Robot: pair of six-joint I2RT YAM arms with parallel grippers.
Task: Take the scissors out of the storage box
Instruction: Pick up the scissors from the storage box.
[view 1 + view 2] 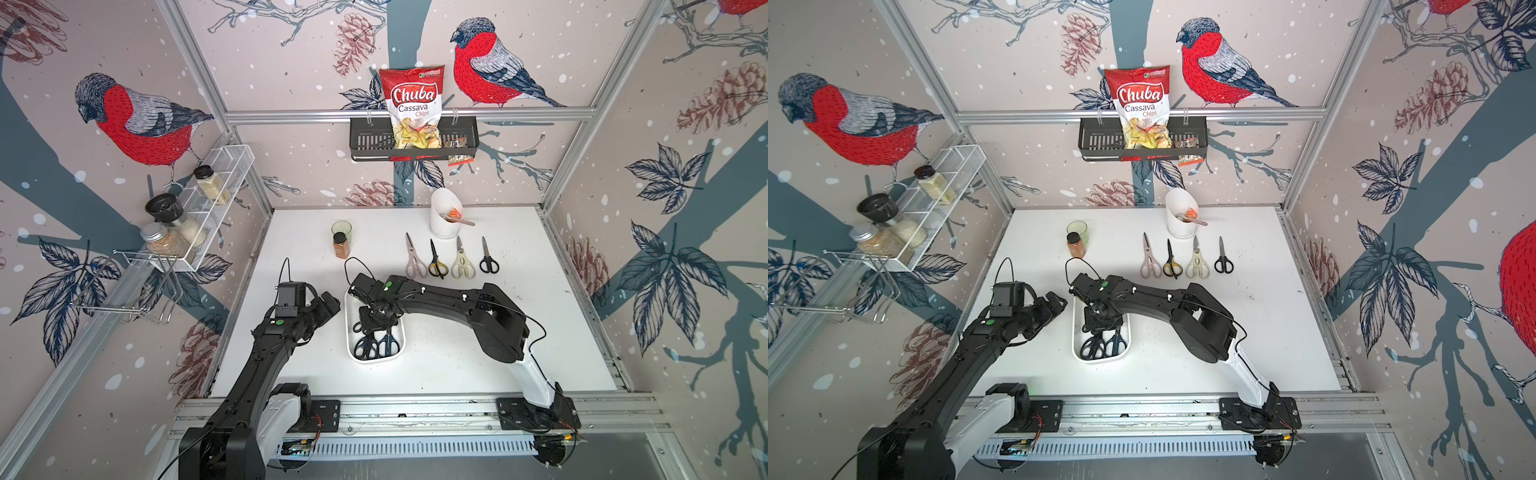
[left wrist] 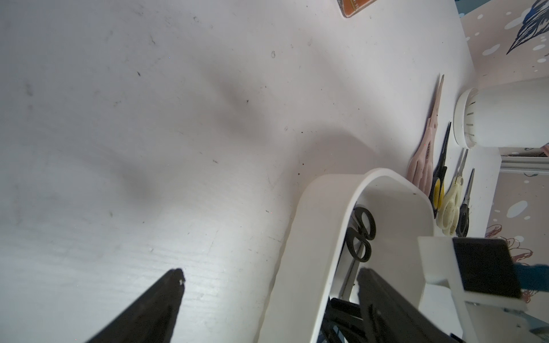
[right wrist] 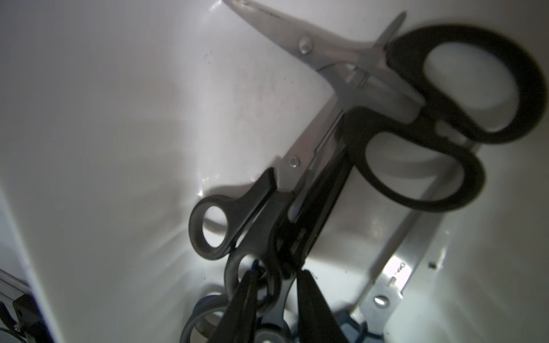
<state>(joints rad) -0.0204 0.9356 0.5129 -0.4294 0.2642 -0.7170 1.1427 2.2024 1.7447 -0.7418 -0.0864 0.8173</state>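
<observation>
Four scissors [image 1: 462, 266] are laid out at the back, just right of centre. Several are left in the box [image 1: 374, 360], the right gripper [image 3: 277, 274] closing on one. The left gripper [image 2: 269, 273] is spread apart.

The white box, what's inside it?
Black and dark blue scissors lie piled in the box. The right claw reaches in among them. Its arm hides the far end.

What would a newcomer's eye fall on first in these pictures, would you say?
Probably the big red wallpaper bullfinches and the red Chuba cassava chips bag in the black basket on the back wall. Then the right claw, down in the white storage box closing on a black-handled pair, with four scissors lined up on the table beyond it.
</observation>
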